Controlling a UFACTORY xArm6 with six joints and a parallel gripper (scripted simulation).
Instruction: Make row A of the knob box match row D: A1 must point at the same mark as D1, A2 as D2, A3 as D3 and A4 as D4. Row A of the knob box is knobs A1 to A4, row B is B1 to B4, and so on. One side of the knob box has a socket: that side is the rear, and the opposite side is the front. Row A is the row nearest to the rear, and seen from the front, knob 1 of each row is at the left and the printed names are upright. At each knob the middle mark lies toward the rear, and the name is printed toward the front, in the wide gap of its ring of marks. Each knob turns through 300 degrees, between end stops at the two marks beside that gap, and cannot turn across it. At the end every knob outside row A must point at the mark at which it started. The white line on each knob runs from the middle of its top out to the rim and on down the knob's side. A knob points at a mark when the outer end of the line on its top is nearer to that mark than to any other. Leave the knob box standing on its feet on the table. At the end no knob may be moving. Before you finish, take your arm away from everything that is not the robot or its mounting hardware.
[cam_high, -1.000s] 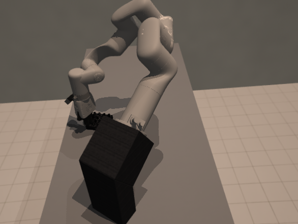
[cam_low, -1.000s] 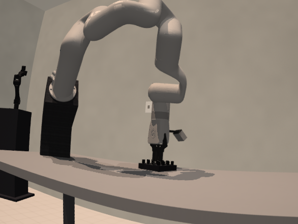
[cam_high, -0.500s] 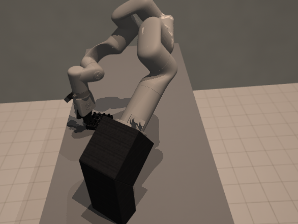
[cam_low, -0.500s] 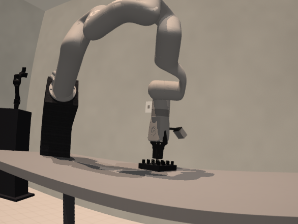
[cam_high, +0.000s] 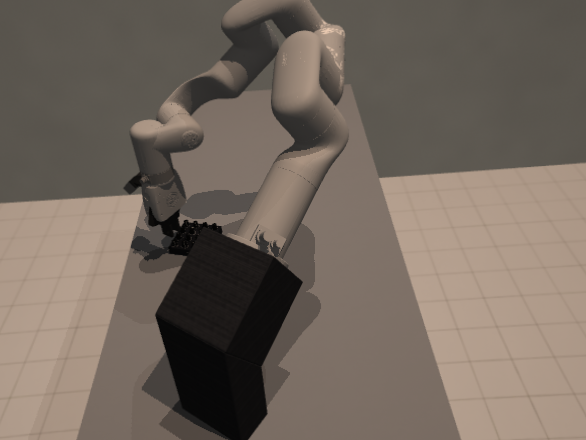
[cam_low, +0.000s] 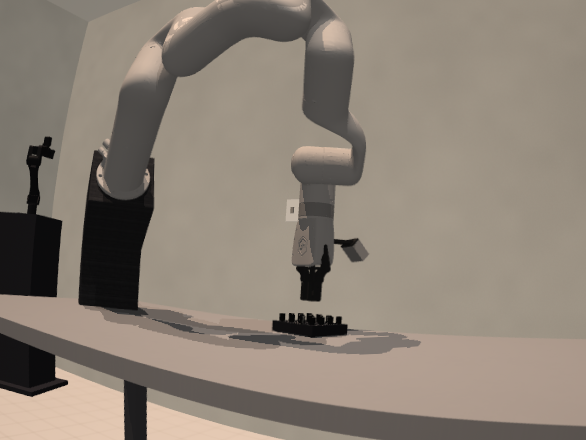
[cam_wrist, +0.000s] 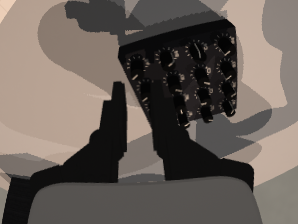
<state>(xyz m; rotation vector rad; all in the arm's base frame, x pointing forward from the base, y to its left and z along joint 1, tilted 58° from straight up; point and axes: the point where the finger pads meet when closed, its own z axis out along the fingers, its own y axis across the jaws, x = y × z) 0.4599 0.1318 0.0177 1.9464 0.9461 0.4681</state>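
The black knob box (cam_high: 194, 236) (cam_low: 310, 328) (cam_wrist: 193, 76) stands on its feet on the grey table (cam_high: 360, 310) (cam_low: 380, 385), with several small knobs on top. In the wrist view their white lines can be seen. My gripper (cam_high: 169, 229) (cam_low: 311, 296) (cam_wrist: 138, 96) hangs a little above the box, over its corner farthest from the arm's base. Its two dark fingers stand a small gap apart with nothing between them. In the wrist view the box lies to the right of the fingertips, and the right finger overlaps its near-left edge.
The arm's tall black pedestal (cam_high: 225, 305) (cam_low: 117, 240) stands on the table close to the box and hides part of it in the top view. A black stand with a camera (cam_low: 34, 170) is off the table at the far left.
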